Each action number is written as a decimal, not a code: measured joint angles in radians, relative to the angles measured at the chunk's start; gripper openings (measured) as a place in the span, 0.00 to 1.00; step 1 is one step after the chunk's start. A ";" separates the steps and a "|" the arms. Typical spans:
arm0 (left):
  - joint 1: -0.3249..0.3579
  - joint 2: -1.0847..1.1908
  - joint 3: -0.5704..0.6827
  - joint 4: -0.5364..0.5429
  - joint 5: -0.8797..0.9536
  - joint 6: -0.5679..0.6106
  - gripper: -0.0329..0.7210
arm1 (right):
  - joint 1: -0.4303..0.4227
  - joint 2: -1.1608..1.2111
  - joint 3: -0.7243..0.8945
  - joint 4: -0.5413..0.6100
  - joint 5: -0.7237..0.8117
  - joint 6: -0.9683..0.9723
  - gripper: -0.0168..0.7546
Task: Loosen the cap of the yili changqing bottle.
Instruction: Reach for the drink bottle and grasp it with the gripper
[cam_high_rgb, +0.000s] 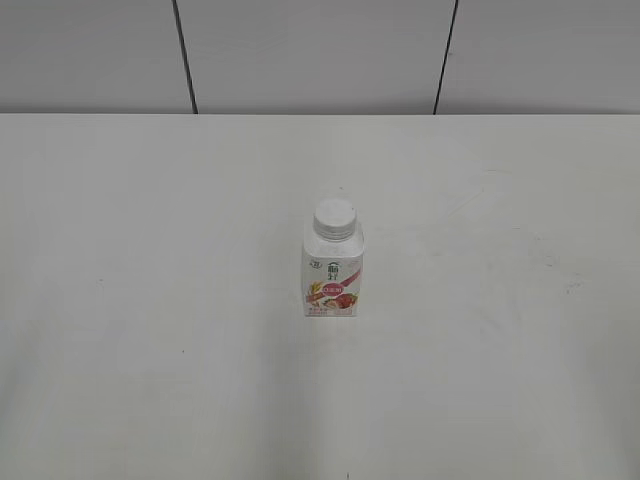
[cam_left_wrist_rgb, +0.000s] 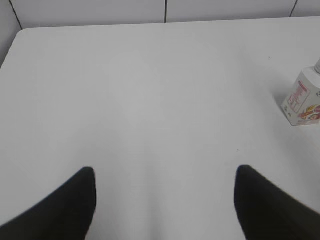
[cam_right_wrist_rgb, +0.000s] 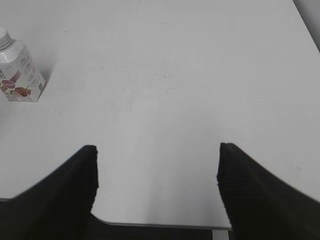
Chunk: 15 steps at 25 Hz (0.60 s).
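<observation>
The yili changqing bottle (cam_high_rgb: 333, 262) stands upright on the white table (cam_high_rgb: 150, 300), its cap (cam_high_rgb: 334, 218) on, well ahead-right of the left gripper (cam_left_wrist_rgb: 165, 175) and ahead-left of the right gripper (cam_right_wrist_rgb: 157, 150). Both spread wide, empty.

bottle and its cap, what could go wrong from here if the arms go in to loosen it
The bottle stands free on the bare table, so it may tip or spin with the cap unless one gripper holds the body. Both the left gripper and the right gripper are open and apart from it; a sideways approach could knock it over.
</observation>
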 joint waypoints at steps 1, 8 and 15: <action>0.000 0.000 0.000 0.000 0.000 0.000 0.74 | 0.000 0.000 0.000 0.000 0.000 0.000 0.78; 0.000 0.000 0.000 0.000 0.000 0.000 0.74 | 0.000 0.000 0.000 0.000 0.000 0.000 0.78; 0.000 0.000 0.000 0.000 0.000 0.000 0.74 | 0.000 0.000 0.000 0.000 0.000 0.000 0.78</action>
